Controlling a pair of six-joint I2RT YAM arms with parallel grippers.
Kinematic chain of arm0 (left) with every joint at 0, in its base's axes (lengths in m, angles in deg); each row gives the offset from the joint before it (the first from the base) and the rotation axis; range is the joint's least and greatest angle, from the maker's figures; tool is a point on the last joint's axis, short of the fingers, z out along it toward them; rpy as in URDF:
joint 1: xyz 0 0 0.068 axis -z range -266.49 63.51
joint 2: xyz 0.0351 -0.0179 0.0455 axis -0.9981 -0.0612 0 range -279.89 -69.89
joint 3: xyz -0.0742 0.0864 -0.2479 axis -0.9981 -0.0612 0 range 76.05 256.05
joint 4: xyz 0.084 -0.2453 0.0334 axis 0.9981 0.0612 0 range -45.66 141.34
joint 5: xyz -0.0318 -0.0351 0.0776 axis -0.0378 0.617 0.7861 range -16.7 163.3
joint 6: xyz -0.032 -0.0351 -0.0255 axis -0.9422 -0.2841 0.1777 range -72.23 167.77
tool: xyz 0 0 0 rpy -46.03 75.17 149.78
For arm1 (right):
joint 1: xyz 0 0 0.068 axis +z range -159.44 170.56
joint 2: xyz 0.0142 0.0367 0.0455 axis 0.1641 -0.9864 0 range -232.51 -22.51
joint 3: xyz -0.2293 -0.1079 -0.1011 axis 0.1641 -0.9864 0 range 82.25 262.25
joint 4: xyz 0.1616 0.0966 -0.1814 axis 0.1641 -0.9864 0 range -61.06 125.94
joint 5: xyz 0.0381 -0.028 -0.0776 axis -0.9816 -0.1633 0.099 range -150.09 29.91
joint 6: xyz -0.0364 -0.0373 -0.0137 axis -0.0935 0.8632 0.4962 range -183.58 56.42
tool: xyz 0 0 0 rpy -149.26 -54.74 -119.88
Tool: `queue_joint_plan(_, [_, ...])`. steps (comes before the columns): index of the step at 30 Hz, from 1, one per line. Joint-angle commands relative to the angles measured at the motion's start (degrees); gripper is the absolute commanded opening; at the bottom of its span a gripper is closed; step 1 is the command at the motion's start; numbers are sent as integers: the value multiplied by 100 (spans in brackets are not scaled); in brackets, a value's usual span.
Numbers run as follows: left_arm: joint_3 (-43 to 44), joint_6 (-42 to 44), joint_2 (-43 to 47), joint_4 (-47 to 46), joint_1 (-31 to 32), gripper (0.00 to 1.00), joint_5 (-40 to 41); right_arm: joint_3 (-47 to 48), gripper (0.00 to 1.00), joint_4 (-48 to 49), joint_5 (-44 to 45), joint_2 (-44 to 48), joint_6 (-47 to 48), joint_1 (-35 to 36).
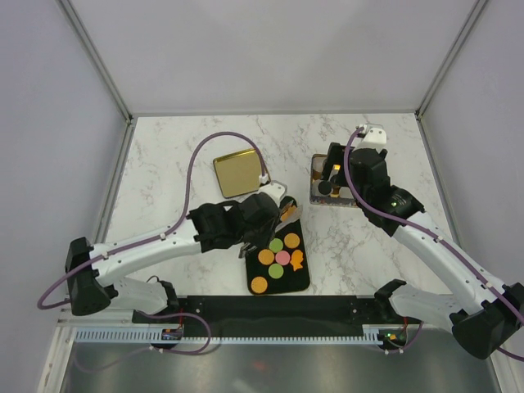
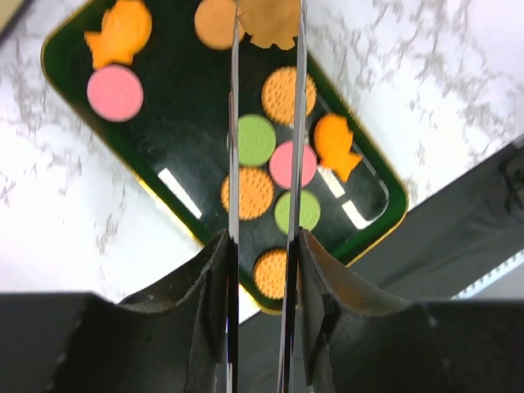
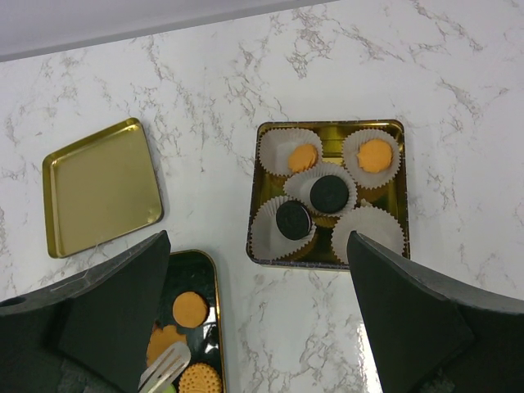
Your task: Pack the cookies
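Cookies [image 1: 279, 257] in orange, pink and green lie on a black gold-rimmed tray [image 1: 304, 280]. The left wrist view shows them close: two green ones [image 2: 256, 139], two pink ones [image 2: 115, 92], orange star-like ones [image 2: 337, 146]. My left gripper [image 1: 282, 213] is shut on thin metal tongs [image 2: 232, 123] above the tray's far end. The tong tips sit either side of a scalloped orange cookie [image 2: 268, 20]. My right gripper [image 3: 258, 241] is open and empty, above the far half of a square gold tin [image 3: 400, 196]. Its paper cups hold two orange cookies [image 3: 376, 155] and two dark brown ones [image 3: 327, 192].
A gold lid [image 1: 236, 172] lies upside down on the marble table behind the tray, left of the tin [image 1: 314, 184]. Grey walls close in the back and sides. A black rail runs along the near edge [image 1: 270, 311].
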Motion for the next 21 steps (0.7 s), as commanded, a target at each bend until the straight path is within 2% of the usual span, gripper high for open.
queue_joint_plan(1, [585,354,-492,-776,-148,40,234,261,98,-40,184,63,-27,-17])
queue_joint_plan(8, [1368,715,-1660,-2139,-606,40,-398,551,98,-348,632,282,-115,-17])
queue_joint_plan(15, [2467,874,-2944,-2439,-659,40,-960,700,98,-700,1125,449,-115,-17])
queue_joint_plan(21, [3073,847,-3605,-2536,-659,40,-1295,709,98,-875,1230,634,-106,-17])
